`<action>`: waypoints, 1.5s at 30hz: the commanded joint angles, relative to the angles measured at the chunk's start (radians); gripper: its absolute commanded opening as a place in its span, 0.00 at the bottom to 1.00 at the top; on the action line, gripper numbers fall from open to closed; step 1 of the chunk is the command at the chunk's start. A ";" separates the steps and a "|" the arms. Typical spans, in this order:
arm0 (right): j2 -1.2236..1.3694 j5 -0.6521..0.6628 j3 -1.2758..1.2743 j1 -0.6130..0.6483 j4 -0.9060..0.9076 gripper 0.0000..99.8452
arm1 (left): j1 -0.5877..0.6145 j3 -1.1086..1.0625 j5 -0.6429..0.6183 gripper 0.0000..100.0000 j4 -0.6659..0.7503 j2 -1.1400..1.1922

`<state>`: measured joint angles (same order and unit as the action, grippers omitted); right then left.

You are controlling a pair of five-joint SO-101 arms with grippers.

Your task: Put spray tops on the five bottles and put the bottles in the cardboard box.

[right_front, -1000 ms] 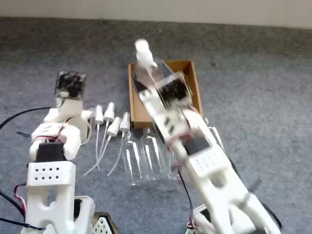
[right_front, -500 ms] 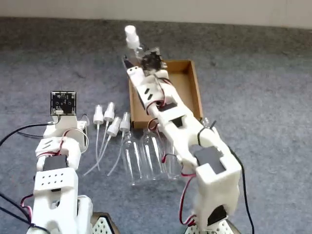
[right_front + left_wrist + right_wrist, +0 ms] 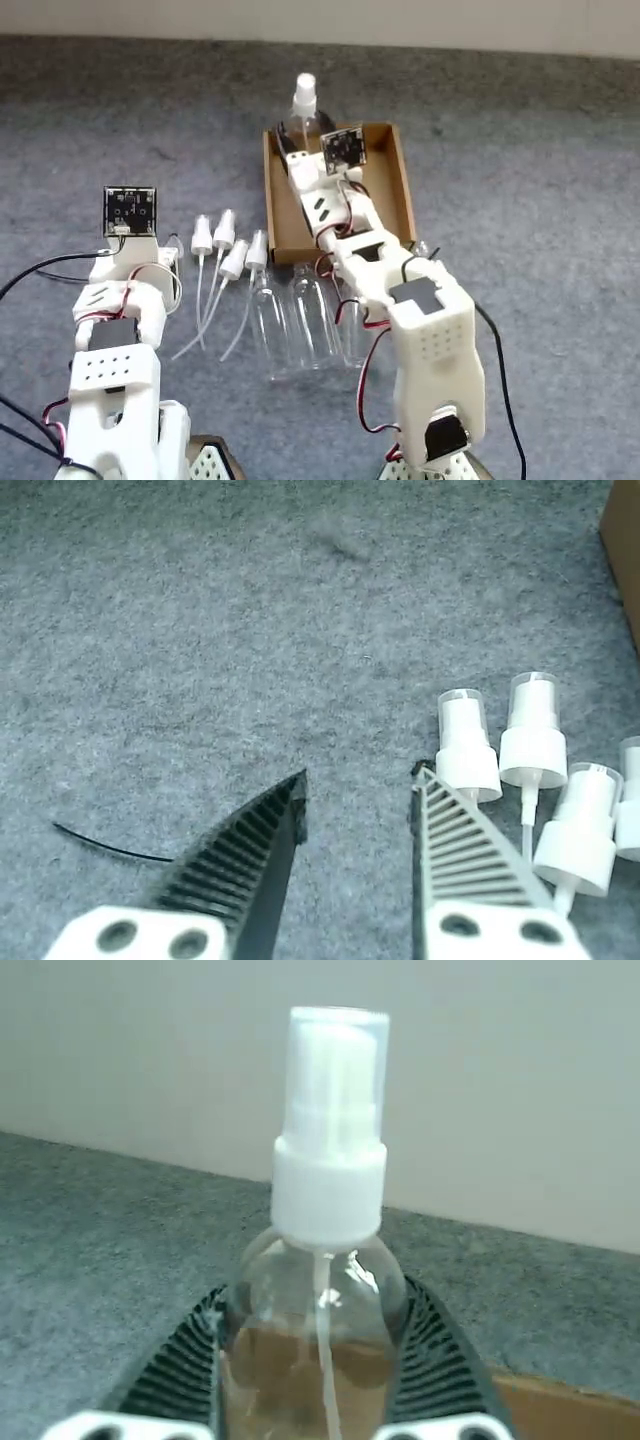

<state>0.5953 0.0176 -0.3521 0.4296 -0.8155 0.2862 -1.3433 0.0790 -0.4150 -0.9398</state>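
Now four spray tops (image 3: 224,231) lie loose; right tool (image 3: 315,1302) grips one bottle (image 3: 322,1245).

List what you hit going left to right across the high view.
Left arm → four loose spray tops → empty bottles lying flat. The cardboard box and right arm overlap the bottles, so omitted.

The left arm (image 3: 110,370) and right arm (image 3: 430,335) are built of white printed segments, laced with red and black cables. Behind the left pincer (image 3: 355,790), dark ridged fingers (image 3: 255,855) are rooted in a white base with screw holes.
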 commanded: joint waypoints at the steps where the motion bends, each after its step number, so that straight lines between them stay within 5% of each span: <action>1: 0.007 -0.008 0.062 0.007 -0.031 0.00 | 0.013 0.004 0.011 0.16 0.015 -0.008; 10: 0.019 -0.005 0.064 0.007 -0.028 0.02 | 0.013 0.004 0.011 0.16 0.015 -0.008; 17: 0.019 -0.005 0.061 0.007 -0.027 0.19 | 0.013 0.004 0.011 0.16 0.014 -0.008; 45: 0.018 0.101 0.065 0.050 -0.024 0.24 | 0.013 0.004 0.011 0.16 0.012 -0.008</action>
<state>0.6260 0.1097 -0.3383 0.4726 -0.8201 0.2862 -1.3433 0.0790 -0.4150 -0.9398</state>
